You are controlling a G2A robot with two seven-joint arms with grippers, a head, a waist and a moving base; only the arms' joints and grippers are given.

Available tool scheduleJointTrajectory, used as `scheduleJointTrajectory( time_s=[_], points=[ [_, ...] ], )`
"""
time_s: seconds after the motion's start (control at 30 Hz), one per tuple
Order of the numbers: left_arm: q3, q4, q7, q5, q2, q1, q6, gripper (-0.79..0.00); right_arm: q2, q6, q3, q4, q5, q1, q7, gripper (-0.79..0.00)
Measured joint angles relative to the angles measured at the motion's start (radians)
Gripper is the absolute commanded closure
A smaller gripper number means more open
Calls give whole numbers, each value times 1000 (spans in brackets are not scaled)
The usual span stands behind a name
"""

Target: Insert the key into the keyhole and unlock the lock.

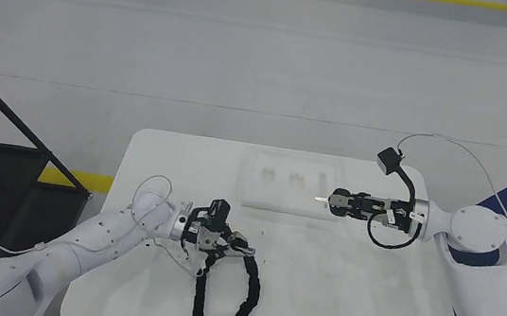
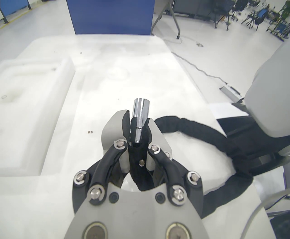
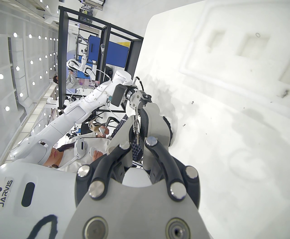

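Your left gripper (image 2: 136, 126) is pinched shut on the lock (image 2: 141, 113). Its 2 fingers clamp the black head, so the chrome barrel sticks out clear beyond the fingertips. That hold looks deliberate: the barrel end, where the keyhole should sit, is free of the fingers and points across the table (image 1: 360, 295) toward your other arm. The end face is turned away from the wrist camera, so you cannot read the slot's angle. The lock's black cable (image 1: 234, 299) loops onto the table just beside the gripper. There it likely carries its own weight and does not drag the barrel off line.

Your right gripper (image 1: 338, 203) is closed tight on the key (image 1: 322, 200), with the blade poking out ahead of the fingertips and aimed roughly at the lock. It hangs over the near edge of the white foam tray (image 1: 293, 184), well apart from the lock, with bare table between the 2.

Insertion is not yet begun. The next move probably calls for bringing the blade onto the barrel's axis before closing the gap. A small tilt or a wrong roll of the blade could make it jam at the mouth, or twist the lock in its 2-finger grip.
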Motion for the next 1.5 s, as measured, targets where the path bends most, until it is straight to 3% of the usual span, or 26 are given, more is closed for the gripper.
scheduleJointTrajectory(
  time_s=[0.17, 0.5, 0.7, 1.17, 1.37, 1.5],
  points=[
    [-28, -64, 39, -64, 9, -4, 22, 0, 10, 88, -8, -77, -84, -14, 10, 0],
    [-61, -199, 106, -135, 27, -17, 89, 0, 41, 309, 29, -325, -154, -41, 167, 0],
    [-47, -235, 118, -189, 23, -30, 100, 0, 52, 344, 62, -410, -123, -61, 189, 0],
    [-26, -248, 150, -208, 16, -43, 132, 0, 57, 327, 72, -415, -102, -72, 173, 0],
    [-52, -264, 78, -232, 16, -5, 165, 0, 63, 356, 60, -420, -132, -93, 128, 0],
    [-62, -257, 146, -182, 6, 8, 153, 0, 70, 389, 57, -474, -182, -101, 115, 0]
  ],
)
